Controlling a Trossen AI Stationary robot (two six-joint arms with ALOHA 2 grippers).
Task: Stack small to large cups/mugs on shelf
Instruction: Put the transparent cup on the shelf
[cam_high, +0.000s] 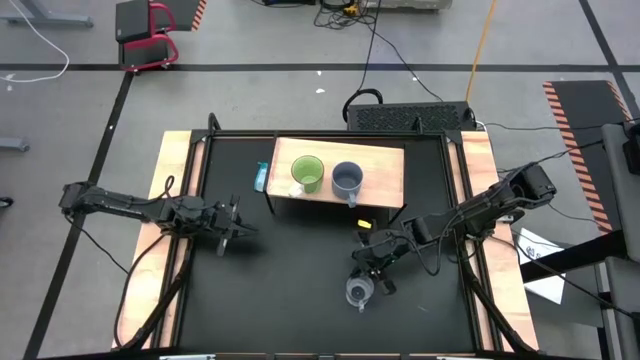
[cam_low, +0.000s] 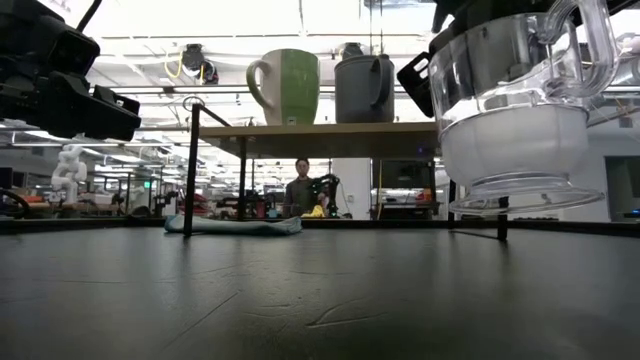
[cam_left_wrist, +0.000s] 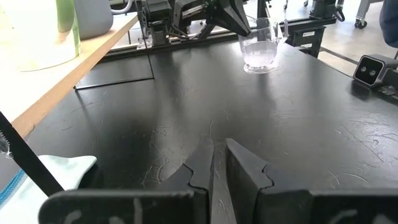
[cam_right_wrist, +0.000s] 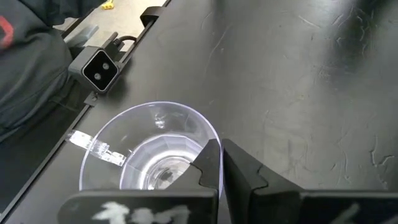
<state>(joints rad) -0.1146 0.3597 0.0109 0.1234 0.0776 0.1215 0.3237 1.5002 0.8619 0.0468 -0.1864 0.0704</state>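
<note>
The lime-green mug (cam_high: 307, 175) and the grey-blue mug (cam_high: 347, 180) stand upright side by side on the tan shelf (cam_high: 385, 160); the low view shows both mugs (cam_low: 285, 87) (cam_low: 363, 88) on its board (cam_low: 330, 127). The clear glass cup (cam_high: 359, 292) is in front of the shelf, toward the table's near right. My right gripper (cam_high: 368, 272) is shut on it. My left gripper (cam_left_wrist: 219, 165) waits at the table's left, shut, with nothing between its fingers. My right gripper holds the glass cup by its rim (cam_right_wrist: 219, 146), on the side roughly opposite the handle (cam_right_wrist: 93, 146). One finger (cam_right_wrist: 208, 165) is inside the cup and the other (cam_right_wrist: 249, 177) outside. The fingers slant down from the table's far right. The cup (cam_low: 515, 110) hangs about upright, mouth up, just clear of the tabletop.
A teal cloth (cam_high: 262, 177) lies on the table at the shelf's left end. Wooden side rails (cam_high: 175, 200) run along both table edges. Bare black tabletop (cam_high: 300, 270) stretches between the shelf and the near edge. A person stands in the room far behind the table (cam_low: 300, 185).
</note>
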